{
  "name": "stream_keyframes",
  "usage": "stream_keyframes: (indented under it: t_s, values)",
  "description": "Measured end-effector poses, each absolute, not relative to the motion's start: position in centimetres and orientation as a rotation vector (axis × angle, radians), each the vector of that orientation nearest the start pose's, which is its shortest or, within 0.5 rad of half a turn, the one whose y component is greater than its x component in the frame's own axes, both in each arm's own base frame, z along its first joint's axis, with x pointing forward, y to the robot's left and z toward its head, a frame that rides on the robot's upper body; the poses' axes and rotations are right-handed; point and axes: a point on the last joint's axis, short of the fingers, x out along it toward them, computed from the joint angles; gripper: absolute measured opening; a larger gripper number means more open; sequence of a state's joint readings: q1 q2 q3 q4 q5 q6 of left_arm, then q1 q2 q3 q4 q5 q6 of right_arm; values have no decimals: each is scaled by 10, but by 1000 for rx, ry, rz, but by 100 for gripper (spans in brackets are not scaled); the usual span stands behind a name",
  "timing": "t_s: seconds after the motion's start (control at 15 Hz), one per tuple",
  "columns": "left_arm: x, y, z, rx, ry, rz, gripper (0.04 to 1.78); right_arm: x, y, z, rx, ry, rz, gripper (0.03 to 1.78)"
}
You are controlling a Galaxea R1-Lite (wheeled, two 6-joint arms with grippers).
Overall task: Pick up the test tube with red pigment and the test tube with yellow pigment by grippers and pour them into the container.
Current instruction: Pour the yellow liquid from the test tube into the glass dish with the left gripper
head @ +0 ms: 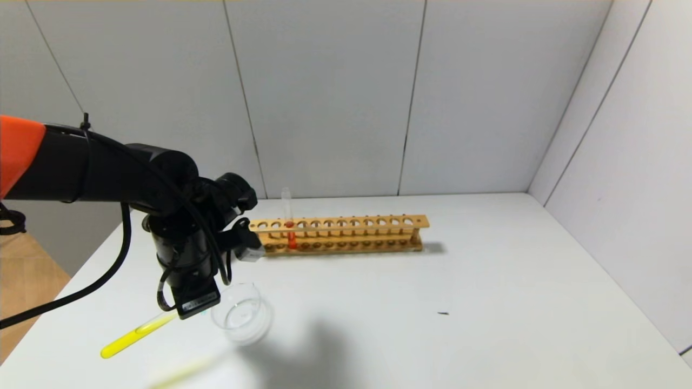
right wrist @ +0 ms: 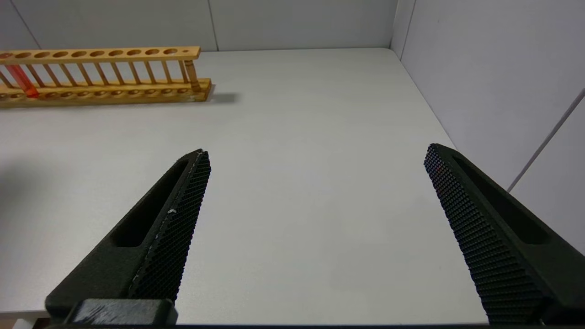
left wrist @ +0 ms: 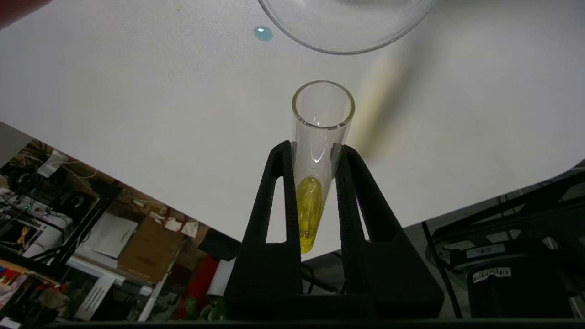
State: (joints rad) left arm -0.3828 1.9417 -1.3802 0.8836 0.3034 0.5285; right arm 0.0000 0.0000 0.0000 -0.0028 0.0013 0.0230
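White table [head: 486, 302] enclosed by pale grey panelled walls [head: 335, 97]; wooden floor [head: 21, 275] beside.

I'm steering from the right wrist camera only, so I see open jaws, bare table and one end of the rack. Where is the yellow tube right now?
Observer: The left gripper is shut on the yellow tube, holding it tilted over the table's left front.
Operator: Has it been poured yet?
Observer: Not fully; yellow liquid sits at the tube's closed end, and its mouth stops short of the glass dish.
Operator: Is anything in the dish?
Observer: It looks clear, with no colour visible.
Operator: And the red tube?
Observer: The red tube stands upright near the left end of the wooden rack.
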Motion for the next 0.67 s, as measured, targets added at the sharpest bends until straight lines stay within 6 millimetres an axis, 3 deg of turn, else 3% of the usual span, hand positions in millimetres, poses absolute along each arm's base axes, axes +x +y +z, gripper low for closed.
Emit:
stream_keyframes:
  t_s: [0.2,0.67]
  values:
    - [295,-114,152,965,1390,-432,29,-23,0,76,23,-3,1,171]
    - [306,-118,134,992,1443,-447,29,-23,0,76,23,-3,1,171]
